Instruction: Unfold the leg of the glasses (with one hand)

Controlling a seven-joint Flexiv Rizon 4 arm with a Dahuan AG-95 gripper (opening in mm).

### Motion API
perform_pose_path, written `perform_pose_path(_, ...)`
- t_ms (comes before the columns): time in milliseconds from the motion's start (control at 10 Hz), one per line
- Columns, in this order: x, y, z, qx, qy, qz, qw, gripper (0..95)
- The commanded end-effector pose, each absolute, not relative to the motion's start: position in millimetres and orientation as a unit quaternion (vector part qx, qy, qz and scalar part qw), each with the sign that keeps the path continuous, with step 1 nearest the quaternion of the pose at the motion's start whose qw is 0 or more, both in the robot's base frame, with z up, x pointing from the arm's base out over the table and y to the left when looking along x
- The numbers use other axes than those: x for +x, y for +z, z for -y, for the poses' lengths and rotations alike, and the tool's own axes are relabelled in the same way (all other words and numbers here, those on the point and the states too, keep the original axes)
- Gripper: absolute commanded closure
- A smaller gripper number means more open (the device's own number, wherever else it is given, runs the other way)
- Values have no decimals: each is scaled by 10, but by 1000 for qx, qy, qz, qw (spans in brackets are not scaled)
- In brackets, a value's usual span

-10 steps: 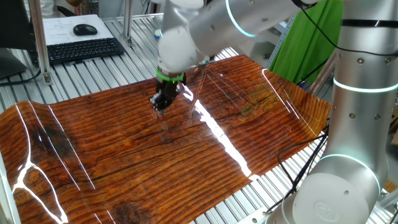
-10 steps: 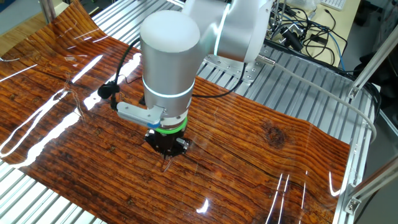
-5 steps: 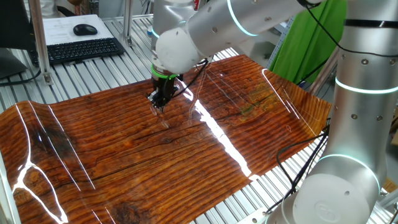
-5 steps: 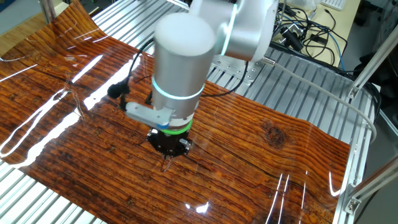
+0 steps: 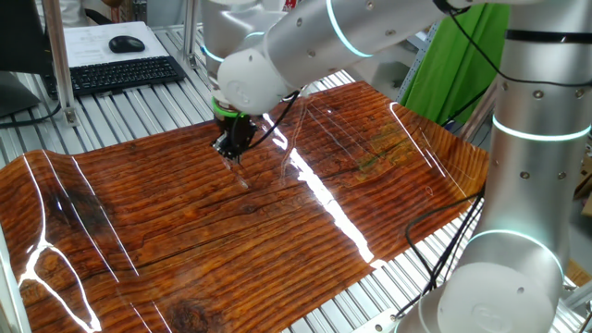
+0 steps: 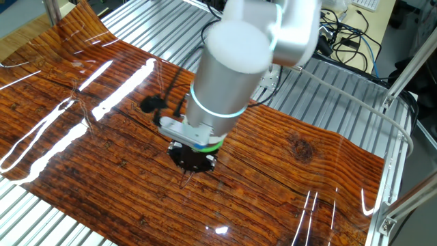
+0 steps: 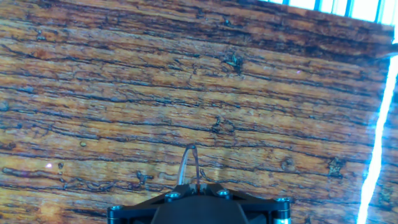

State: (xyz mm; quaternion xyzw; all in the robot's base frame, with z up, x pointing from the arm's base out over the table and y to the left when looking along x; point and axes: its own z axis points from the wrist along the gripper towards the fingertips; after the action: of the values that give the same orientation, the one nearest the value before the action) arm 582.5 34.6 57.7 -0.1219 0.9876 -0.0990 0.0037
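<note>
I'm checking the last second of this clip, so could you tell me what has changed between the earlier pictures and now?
The arm's wrist swung and tilted: in one fixed view the gripper drifted left and slightly up the picture. Nothing was taken or released. The fingers stayed pinched together on a thin wire part of the glasses, low over the wood-grain table cover.
</note>
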Motion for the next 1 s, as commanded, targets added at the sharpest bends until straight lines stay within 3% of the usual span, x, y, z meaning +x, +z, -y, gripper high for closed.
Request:
perform_pose_path(100,5817,597,-348,-122,-112,-986,1,950)
perform_pose_path(400,5831,634,-349,-123,-166,-978,-2,950)
perform_pose_path(500,5838,667,-345,-123,-202,-972,-3,950)
perform_pose_path(700,5845,669,-339,-123,-195,-973,-5,950)
perform_pose_path(900,5905,719,-296,-118,-134,-984,-28,950)
perform_pose_path(1000,5929,772,-282,-118,-151,-981,-30,950)
